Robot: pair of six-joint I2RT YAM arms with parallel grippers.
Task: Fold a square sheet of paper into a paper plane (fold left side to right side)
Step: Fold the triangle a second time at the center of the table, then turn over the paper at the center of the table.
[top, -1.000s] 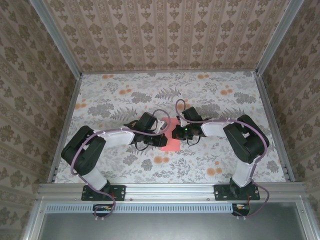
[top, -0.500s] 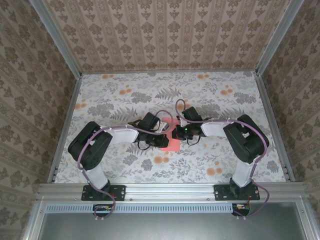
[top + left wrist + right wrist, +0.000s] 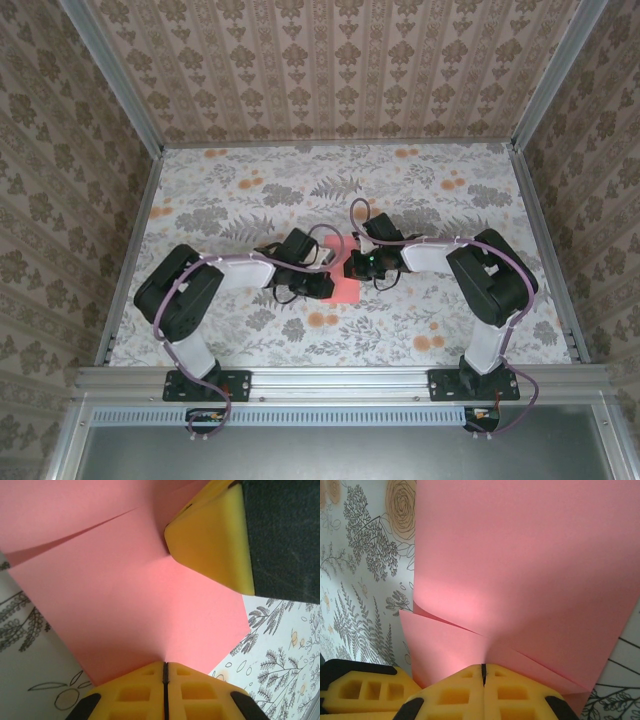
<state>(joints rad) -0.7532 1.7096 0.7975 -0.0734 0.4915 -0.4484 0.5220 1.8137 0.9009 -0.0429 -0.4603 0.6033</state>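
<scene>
The square sheet of paper (image 3: 343, 283) is salmon-pink and lies mid-table, partly doubled over, between my two grippers. My left gripper (image 3: 322, 284) comes in from the left, my right gripper (image 3: 352, 266) from the right. In the left wrist view my left gripper (image 3: 165, 665) is shut at a corner of the paper (image 3: 130, 595), and a right finger (image 3: 215, 540) rests on the sheet. In the right wrist view my right gripper (image 3: 483, 667) is shut where two layers of the paper (image 3: 530, 565) meet, one layer curling up. There is no paper plane yet.
The floral tablecloth (image 3: 420, 200) covers the table. Patterned walls (image 3: 330, 70) and metal rails (image 3: 130, 250) close in the back and both sides. Both arms meet at the centre, cables looping over them.
My left gripper has moved down slightly over the paper. The right arm has held still.
</scene>
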